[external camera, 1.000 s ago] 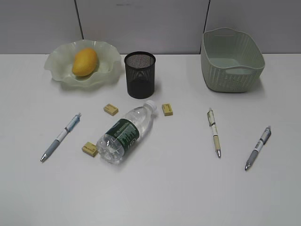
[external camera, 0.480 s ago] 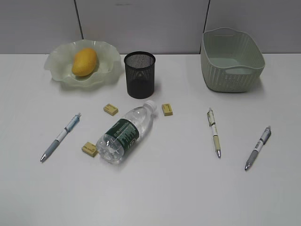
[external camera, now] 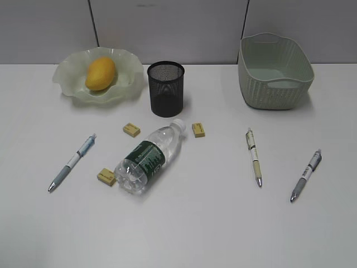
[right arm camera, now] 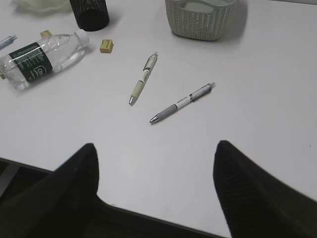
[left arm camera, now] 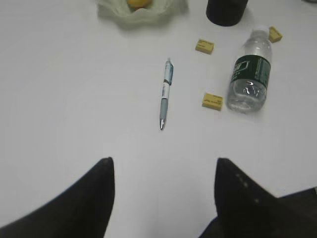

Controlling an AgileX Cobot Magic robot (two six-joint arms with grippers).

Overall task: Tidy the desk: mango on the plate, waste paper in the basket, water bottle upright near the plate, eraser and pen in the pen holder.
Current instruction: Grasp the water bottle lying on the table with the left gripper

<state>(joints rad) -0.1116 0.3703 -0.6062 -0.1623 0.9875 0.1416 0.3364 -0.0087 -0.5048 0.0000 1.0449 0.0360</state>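
- Nothing has moved since the earlier frame.
- Mango (external camera: 100,73) sits on plate (external camera: 70,72); bottle (external camera: 148,157) lies flat on counter (external camera: 195,223).
- Left claw (left arm camera: 162,171) and right claw (right arm camera: 154,158) both gape wide, empty.

Fallen water bottle (external camera: 148,159) crowds three erasers (external camera: 131,129).

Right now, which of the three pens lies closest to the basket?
The cream-barrelled pen, the middle one of the three. It lies just in front of the basket; the grey pen lies farther forward, the blue pen far left.
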